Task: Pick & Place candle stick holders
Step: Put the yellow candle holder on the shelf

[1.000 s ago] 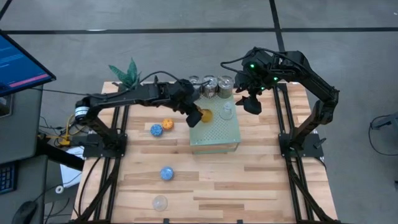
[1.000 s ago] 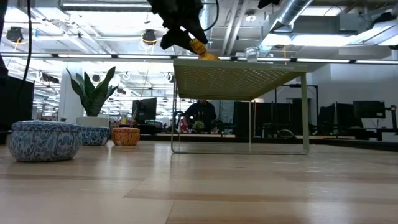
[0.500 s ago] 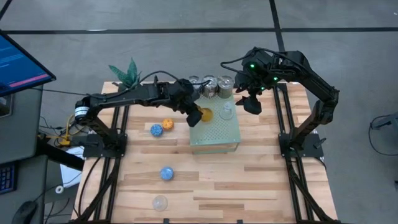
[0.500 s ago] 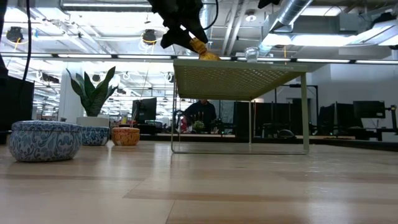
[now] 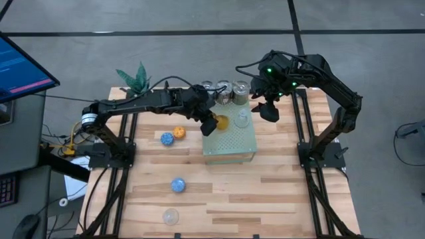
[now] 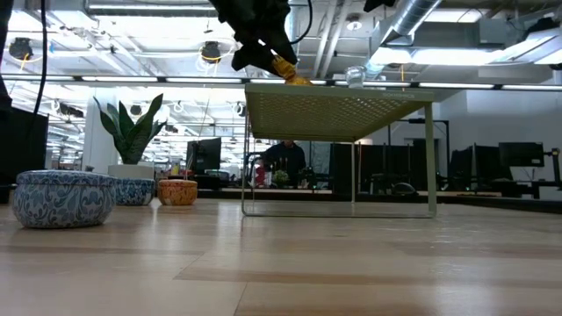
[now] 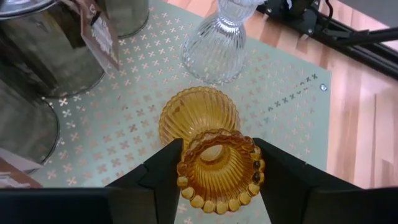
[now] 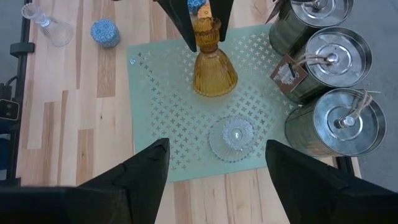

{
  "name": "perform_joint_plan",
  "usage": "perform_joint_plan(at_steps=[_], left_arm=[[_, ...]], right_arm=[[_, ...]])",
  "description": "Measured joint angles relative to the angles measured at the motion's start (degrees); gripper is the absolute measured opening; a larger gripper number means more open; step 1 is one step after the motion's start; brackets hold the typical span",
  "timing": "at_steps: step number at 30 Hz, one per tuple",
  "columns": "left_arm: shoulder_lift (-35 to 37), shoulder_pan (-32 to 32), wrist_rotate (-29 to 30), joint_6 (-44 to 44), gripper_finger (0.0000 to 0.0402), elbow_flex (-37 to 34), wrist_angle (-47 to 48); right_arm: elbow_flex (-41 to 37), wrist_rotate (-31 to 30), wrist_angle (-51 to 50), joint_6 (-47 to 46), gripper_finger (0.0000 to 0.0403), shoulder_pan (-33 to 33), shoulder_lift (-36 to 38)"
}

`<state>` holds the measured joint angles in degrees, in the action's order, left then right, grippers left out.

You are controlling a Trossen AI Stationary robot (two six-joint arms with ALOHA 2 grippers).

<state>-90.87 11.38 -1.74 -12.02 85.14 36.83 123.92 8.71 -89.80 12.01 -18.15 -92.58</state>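
Gripping the amber holder (image 7: 211, 155) tilted on the green block (image 5: 232, 143), the left gripper (image 7: 214, 171) stays clenched; right gripper (image 8: 214, 168) hovers released.

We see the left gripper (image 5: 214, 123) has edged slightly toward the right with the amber glass holder (image 5: 221, 122); little else differs.

A grey floor (image 5: 199, 20) with dark seams surrounds the table in the high view, a lit screen (image 5: 20, 66) at upper left. The low view shows desks with monitors (image 6: 518, 156), ceiling ducts (image 6: 413, 22) and bright lamps (image 6: 211, 51).
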Motion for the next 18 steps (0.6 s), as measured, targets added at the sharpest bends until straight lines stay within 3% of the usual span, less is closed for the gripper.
perform_joint_plan(at_steps=[18], left_arm=[[1.39, 0.18, 0.33, 4.37, 0.0238, -0.02, -3.2]], right_arm=[[0.0, 0.0, 0.04, 0.48, 0.0256, 0.0, 0.0]])
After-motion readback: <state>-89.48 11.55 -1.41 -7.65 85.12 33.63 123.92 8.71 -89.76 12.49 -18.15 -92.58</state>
